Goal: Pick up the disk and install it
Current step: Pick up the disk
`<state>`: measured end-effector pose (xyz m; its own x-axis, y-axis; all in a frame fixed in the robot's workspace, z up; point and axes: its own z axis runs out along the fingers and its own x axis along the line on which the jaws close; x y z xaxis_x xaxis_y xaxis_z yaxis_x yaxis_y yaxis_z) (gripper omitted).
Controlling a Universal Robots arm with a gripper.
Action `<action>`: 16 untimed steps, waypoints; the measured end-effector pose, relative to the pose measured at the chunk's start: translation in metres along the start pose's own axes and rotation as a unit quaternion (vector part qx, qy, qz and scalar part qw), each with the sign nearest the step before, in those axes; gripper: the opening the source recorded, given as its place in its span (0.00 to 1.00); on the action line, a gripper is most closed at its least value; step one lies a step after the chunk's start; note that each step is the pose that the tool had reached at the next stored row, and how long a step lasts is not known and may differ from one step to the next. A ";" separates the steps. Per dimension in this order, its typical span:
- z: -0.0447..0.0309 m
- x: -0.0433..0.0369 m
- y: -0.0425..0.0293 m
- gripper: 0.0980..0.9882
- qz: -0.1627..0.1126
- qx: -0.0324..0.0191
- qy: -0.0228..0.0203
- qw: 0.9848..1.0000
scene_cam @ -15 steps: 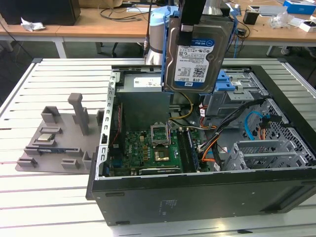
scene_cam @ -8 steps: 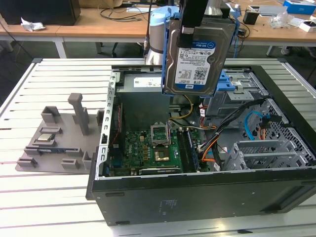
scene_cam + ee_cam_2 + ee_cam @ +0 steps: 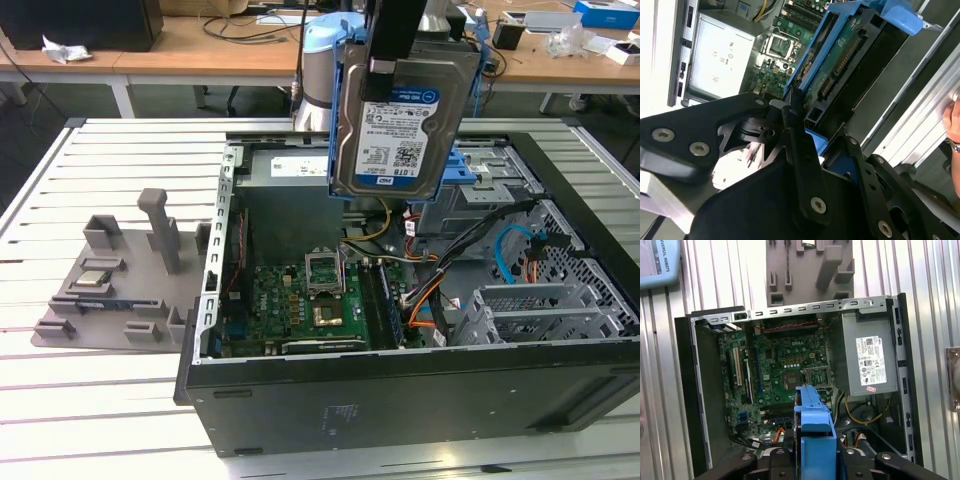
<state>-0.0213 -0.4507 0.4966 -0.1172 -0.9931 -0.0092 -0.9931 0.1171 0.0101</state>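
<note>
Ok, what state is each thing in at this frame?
computer case: lying flat, side open.
disk: in the air, upright, above the computer case.
gripper: shut on the disk.
processor socket: cover flipped up.
small chip: resting in the grey holder.

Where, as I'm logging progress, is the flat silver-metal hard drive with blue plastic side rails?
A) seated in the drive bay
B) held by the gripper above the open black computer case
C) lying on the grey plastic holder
B: in the exterior view the gripper clamps the silver-metal hard drive, which hangs upright over the open black computer case.
</note>
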 end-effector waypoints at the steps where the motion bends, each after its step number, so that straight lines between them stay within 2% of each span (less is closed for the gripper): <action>1: 0.0000 0.0008 -0.0001 0.30 0.000 0.000 0.000 1.000; 12: 0.0000 0.0094 -0.0011 0.30 0.000 0.000 0.000 1.000; 16: 0.0000 0.0150 -0.0018 0.30 0.000 0.000 0.000 1.000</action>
<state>-0.0212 -0.4658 0.4965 -0.1172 -0.9931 -0.0092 -0.9931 0.1171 0.0101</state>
